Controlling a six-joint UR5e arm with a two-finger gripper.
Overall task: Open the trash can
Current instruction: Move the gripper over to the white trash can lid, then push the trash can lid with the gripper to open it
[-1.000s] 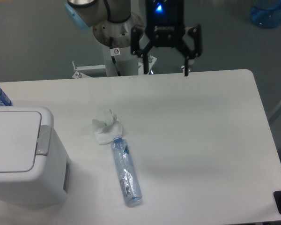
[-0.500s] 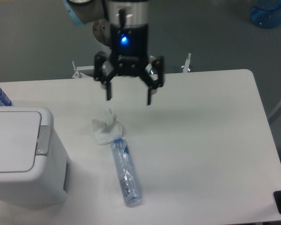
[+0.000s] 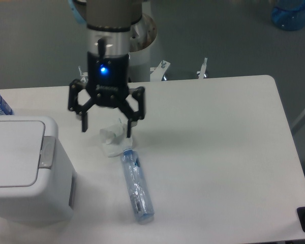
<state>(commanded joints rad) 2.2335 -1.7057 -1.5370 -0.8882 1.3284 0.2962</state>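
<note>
Claw (image 3: 106, 130) spread wide with nothing between its fingers, hanging above the table (image 3: 218, 152) just right of the trash can (image 3: 25, 170), one finger in front of the crumpled tissue (image 3: 113, 140). Trash can at the left edge of the table, lid down flat, grey push strip (image 3: 47, 152) along its right edge (turned toward the claw). Below the tissue, a clear bottle (image 3: 137, 186) on its side, well apart from the trash can.
</note>
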